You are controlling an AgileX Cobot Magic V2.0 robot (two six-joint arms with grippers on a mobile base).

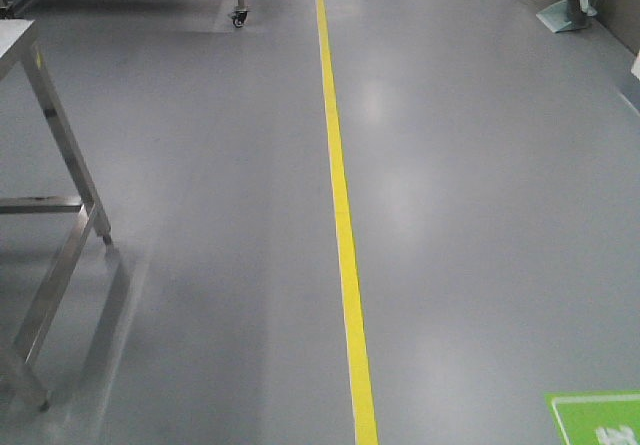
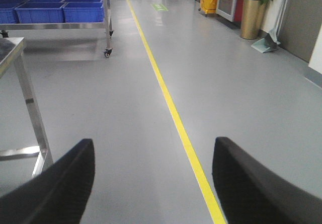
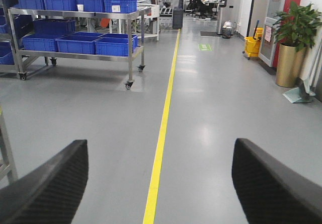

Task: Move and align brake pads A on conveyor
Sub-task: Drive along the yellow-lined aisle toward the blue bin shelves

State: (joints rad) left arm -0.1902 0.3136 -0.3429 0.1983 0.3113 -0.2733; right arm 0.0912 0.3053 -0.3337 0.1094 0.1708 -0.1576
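The left gripper [image 2: 153, 183] and right gripper [image 3: 158, 183] are both apart and empty. Pads and conveyor are not in view. If the base turns, it may hit the steel table [image 1: 62, 135] at nine o'clock.

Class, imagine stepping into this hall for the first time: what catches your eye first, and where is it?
The yellow floor line strikes first, running straight ahead in every view. Next come the blue crates on a steel trolley, left in the right wrist view, and a gold plant pot by the right wall. The left hand and right hand are open and empty.
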